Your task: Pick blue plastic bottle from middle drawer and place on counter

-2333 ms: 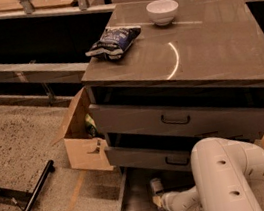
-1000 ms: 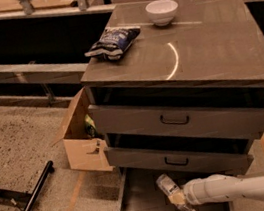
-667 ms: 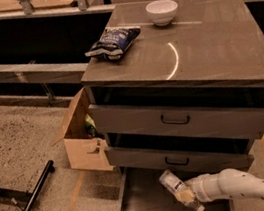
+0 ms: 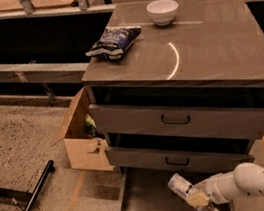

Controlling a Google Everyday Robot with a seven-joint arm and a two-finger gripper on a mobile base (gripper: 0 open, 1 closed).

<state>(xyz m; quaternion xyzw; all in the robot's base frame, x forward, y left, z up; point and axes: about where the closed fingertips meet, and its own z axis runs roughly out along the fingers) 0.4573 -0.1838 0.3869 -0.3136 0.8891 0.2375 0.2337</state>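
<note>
The blue plastic bottle [image 4: 178,186], small and clear with a white cap, is tilted and held just above the floor of the open middle drawer [image 4: 145,208]. My gripper [image 4: 195,199] is shut on the bottle's lower end, low in the frame. My white arm [image 4: 247,183] reaches in from the right. The counter [image 4: 207,43] is the glossy grey-brown top of the cabinet, with a curved glare streak.
A dark blue snack bag [image 4: 113,41] and a white bowl [image 4: 162,10] sit on the counter's far part. Two closed drawer fronts [image 4: 175,119] with black handles are above the open drawer. A cardboard box [image 4: 81,139] and a black pole [image 4: 30,204] are on the floor at left.
The bulky arm link has pulled back to the right. The gripper and the bottle have shifted a little to the right over the drawer floor.
</note>
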